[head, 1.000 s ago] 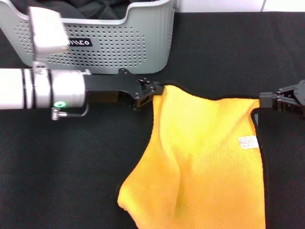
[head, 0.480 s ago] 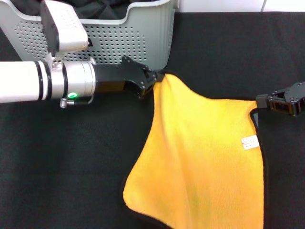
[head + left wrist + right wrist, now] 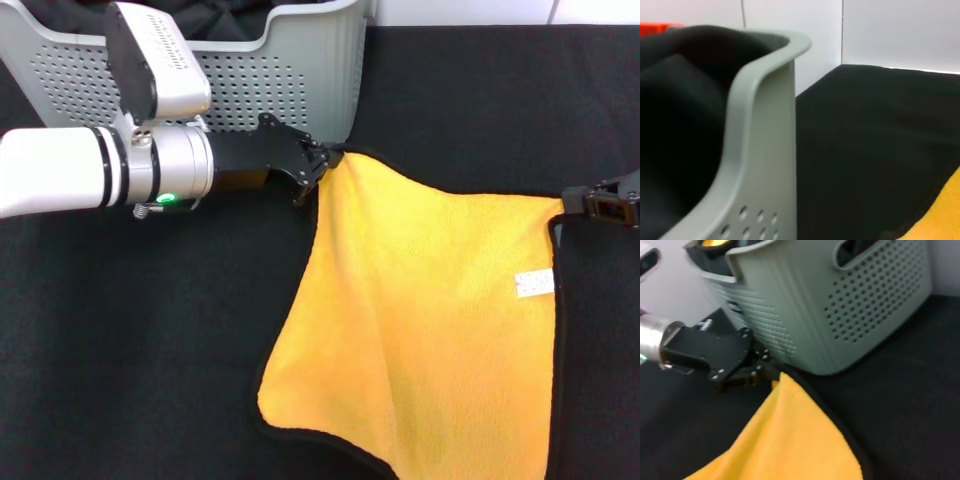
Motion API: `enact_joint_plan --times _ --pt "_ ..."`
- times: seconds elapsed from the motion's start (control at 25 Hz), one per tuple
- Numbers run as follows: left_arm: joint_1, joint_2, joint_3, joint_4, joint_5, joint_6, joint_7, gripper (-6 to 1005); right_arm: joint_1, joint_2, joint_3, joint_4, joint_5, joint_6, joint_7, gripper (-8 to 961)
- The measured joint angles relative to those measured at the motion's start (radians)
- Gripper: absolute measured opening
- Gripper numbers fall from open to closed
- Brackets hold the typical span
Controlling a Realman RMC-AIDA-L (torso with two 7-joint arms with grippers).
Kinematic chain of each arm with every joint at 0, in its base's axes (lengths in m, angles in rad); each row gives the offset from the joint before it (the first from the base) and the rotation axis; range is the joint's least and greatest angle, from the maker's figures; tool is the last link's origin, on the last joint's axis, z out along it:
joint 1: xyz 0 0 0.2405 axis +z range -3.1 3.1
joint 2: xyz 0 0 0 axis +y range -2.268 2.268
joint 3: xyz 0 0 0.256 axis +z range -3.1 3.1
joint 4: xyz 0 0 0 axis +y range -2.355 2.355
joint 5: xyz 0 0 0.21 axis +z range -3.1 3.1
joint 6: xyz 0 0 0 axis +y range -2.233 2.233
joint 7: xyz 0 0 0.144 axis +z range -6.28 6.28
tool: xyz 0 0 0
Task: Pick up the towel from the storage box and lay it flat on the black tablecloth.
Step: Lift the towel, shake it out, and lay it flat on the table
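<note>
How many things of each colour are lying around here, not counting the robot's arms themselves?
Yellow-orange: 2, the towel, held at two corners by the left gripper and right gripper, and another cloth inside the box.
Grey: 1, the storage box.
Black: 2, the black tablecloth and the dark clothing inside the box.
Total: at least 5.

Nothing I can read here.
My towel (image 3: 430, 320) carries a small white label (image 3: 534, 283) at about two o'clock from its middle, but its print is too fine to make out; the basket (image 3: 300, 80) shows me no lettering.
</note>
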Motion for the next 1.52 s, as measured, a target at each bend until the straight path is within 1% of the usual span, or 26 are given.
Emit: enact_joint_plan --times 0.36,0.6,0.76,1.16,1.36,1.48,1.52 --pt "0.003 -0.004 0.0 0.028 -0.002 -0.015 0.061 12 0.02 -0.001 0.0 -0.008 -0.091 0.019 0.065 7" --pt "0.007 -0.003 0.0 0.034 -0.002 -0.038 0.09 12 0.005 -0.001 0.007 -0.05 -0.109 0.02 0.109 7" --pt "0.01 -0.005 -0.001 0.036 -0.011 -0.05 0.123 12 0.004 -0.001 0.009 -0.071 -0.154 0.024 0.146 7" --pt "0.025 -0.009 -0.002 0.066 -0.012 -0.061 0.191 13 0.005 0.03 0.008 -0.112 -0.235 0.066 0.167 7" --pt "0.025 -0.009 -0.002 0.086 -0.005 -0.087 0.192 32 0.009 0.039 0.005 -0.117 -0.259 0.062 0.167 12" --pt "0.029 -0.009 -0.002 0.088 -0.005 -0.103 0.192 44 -0.005 0.047 0.006 -0.138 -0.261 0.061 0.168 15" --pt "0.032 -0.009 -0.002 0.088 -0.007 -0.105 0.192 69 -0.012 0.05 0.006 -0.149 -0.26 0.06 0.168 48"
